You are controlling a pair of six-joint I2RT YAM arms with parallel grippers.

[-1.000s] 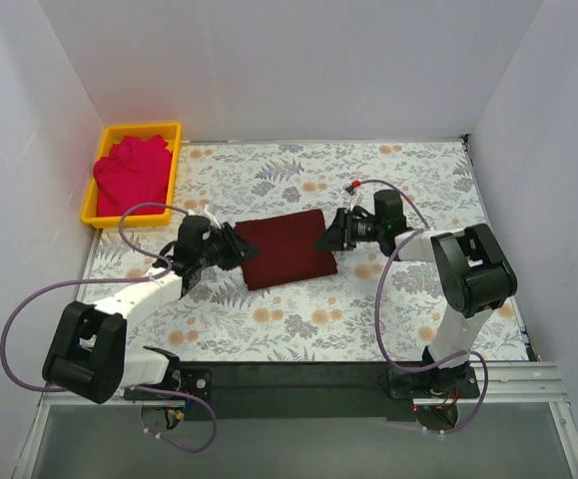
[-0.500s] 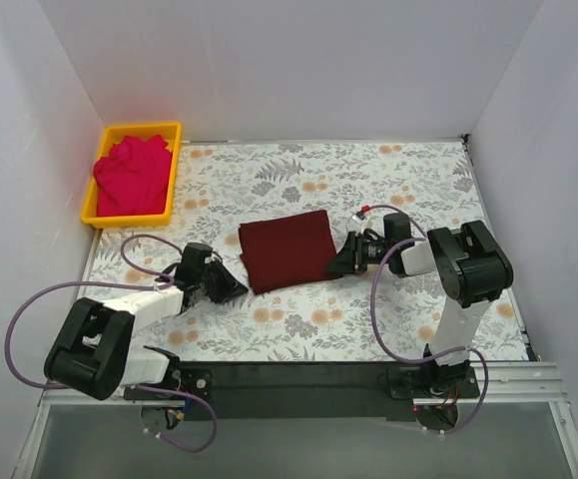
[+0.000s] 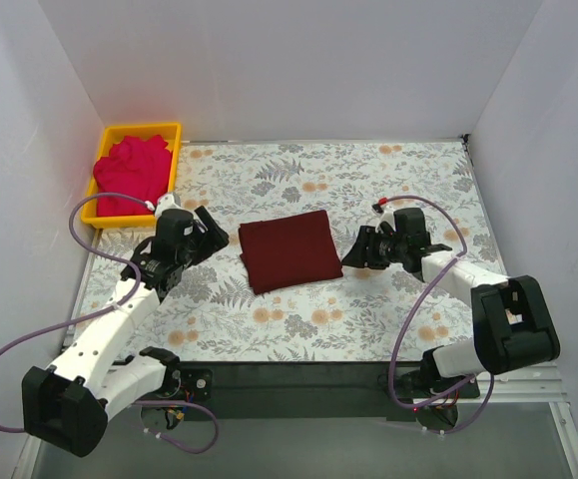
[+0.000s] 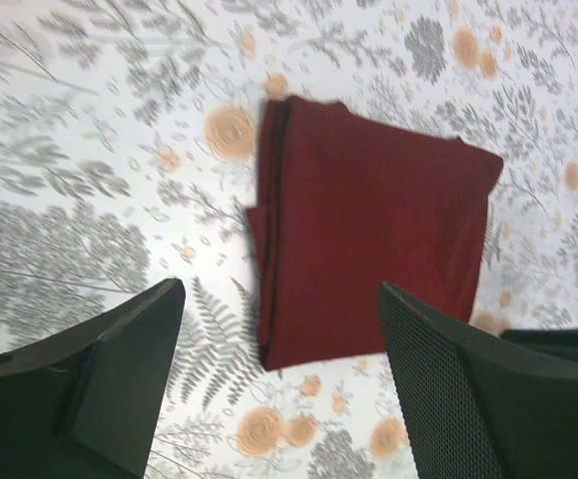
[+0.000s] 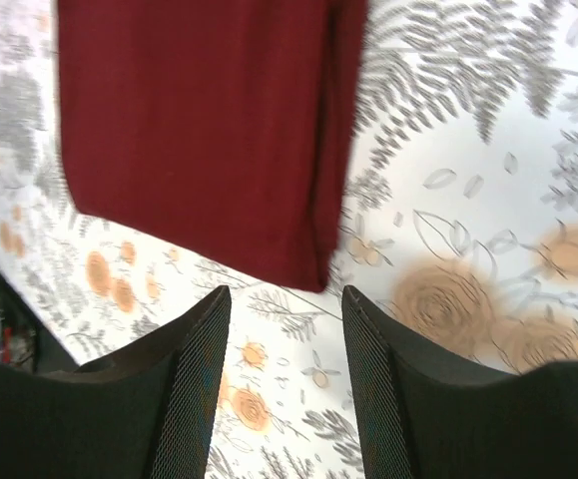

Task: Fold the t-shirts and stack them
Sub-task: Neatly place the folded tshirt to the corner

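Observation:
A dark maroon t-shirt (image 3: 289, 250) lies folded into a flat rectangle in the middle of the floral table (image 3: 298, 329); it also shows in the left wrist view (image 4: 368, 230) and the right wrist view (image 5: 199, 130). A bright pinkish-red t-shirt (image 3: 129, 172) sits crumpled in the yellow bin (image 3: 173, 170) at the back left. My left gripper (image 3: 209, 233) hangs open to the left of the folded shirt, nothing between its fingers (image 4: 289, 399). To the shirt's right my right gripper (image 3: 356, 253) stands open and empty (image 5: 284, 339), just off the cloth's edge.
White walls close in the table on the left, back and right. The yellow bin stands against the left wall. A dark base rail (image 3: 308, 377) runs along the near edge, with purple cables (image 3: 19, 339) looping beside the arms.
Both grippers have let go of the folded maroon shirt and drawn back from it. The left gripper shut, then opened wide while lifting towards the bin. The right arm swung outward to the right.

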